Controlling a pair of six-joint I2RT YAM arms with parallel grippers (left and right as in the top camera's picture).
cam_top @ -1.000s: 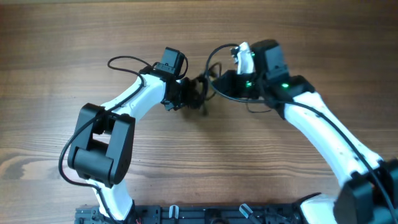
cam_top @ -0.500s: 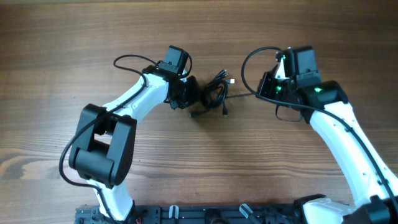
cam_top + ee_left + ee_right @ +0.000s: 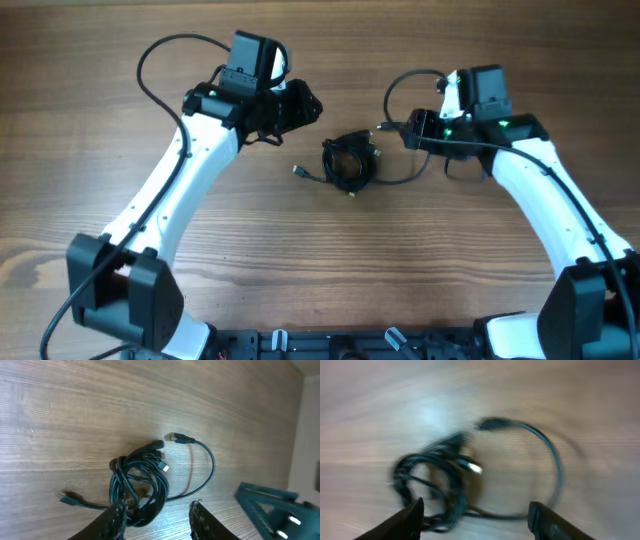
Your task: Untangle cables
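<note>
Both jaws part open, empty; cables (image 3: 348, 163) btwn.

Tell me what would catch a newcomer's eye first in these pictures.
A dark knotted bunch of cables lies in the middle of the wooden table, with one cord looping out of it toward the right gripper. The left gripper hangs on the bunch's other side. Both are open and hold nothing.
</note>
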